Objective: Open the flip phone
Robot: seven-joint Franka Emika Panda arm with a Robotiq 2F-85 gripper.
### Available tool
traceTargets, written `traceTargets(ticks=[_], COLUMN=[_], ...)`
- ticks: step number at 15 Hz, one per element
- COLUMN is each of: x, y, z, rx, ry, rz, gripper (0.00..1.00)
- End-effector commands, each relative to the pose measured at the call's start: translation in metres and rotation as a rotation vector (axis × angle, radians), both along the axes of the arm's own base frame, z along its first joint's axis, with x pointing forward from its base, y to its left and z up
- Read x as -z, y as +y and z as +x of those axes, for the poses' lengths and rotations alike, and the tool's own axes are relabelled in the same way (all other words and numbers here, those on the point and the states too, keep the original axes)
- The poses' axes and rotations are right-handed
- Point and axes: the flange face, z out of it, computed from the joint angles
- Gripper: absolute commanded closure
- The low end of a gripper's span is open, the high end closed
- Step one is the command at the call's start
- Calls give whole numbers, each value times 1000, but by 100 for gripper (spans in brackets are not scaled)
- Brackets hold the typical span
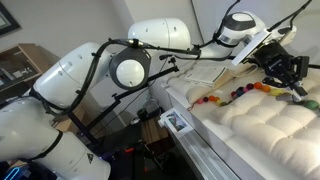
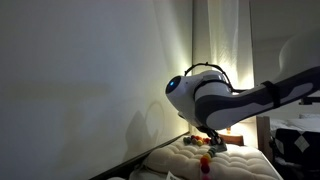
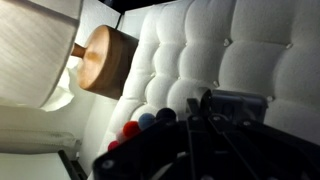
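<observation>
Gripper (image 1: 286, 68) low over the far end of a quilted white cushion (image 1: 262, 128), I am still partway through the job: none of the 3 views shows the flip phone (image 3: 240, 101) opened. My fingers are closed, though hard to make out among dark metal and cable.

Left to right in the wrist view are a pale lampshade (image 3: 30, 52), a round wooden block (image 3: 105, 60) and the string of coloured beads (image 3: 148, 120). Then comes the flat grey slab I take to be the phone. It lies on the cushion just beside the beads and right at my fingertips; touching or a shade apart, I cannot say. It looks folded flat, though blur leaves doubt. By my reckoning, all of the opening is left: catching an edge and lifting 1 half away from the other.
</observation>
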Motion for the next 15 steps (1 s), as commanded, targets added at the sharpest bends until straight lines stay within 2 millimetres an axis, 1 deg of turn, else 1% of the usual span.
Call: traceTargets(ticks=[1,4,7,9,10,11,15], x=[-12,-20,-20,-18,-14,-9,23], y=[17,30,41,44,46,48,52], z=[-8,-17,-19,-19,-16,-11,1], rx=[13,26,7,0,-28,-72,-186], ry=[32,82,102,94,88,88,62], rz=[-115,-217,-245,-262,-258,-204,-118], gripper=[100,100,100,100,100,100,100])
